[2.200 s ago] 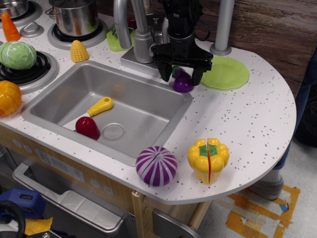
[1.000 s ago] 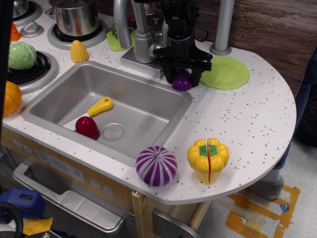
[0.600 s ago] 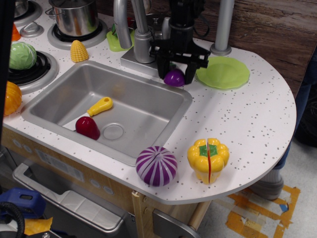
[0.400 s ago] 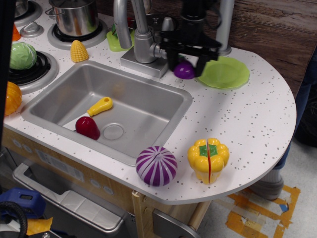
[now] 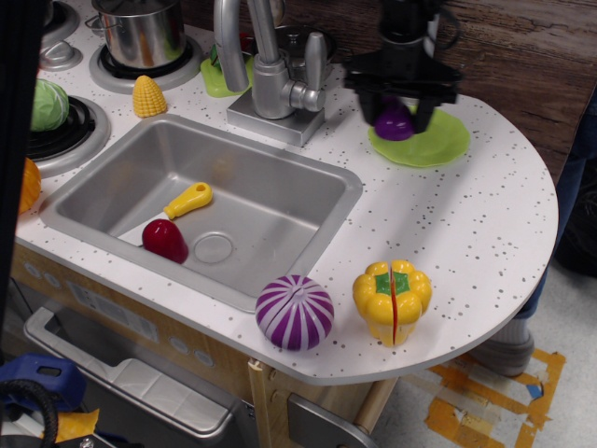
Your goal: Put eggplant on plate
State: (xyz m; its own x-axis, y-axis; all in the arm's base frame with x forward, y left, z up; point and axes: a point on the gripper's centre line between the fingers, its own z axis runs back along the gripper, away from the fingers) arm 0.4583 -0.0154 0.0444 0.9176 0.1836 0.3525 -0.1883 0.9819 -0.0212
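Overhead counter view: my black gripper (image 5: 399,112) pinches the small glossy purple toy eggplant (image 5: 394,121), held over the left part of the flat light-green round plate (image 5: 438,140); whether it touches the plate is unclear. Bare speckled white countertop (image 5: 466,224) lies open right and front; the steel faucet (image 5: 266,75) stands left. My arm is cut off at the top edge.
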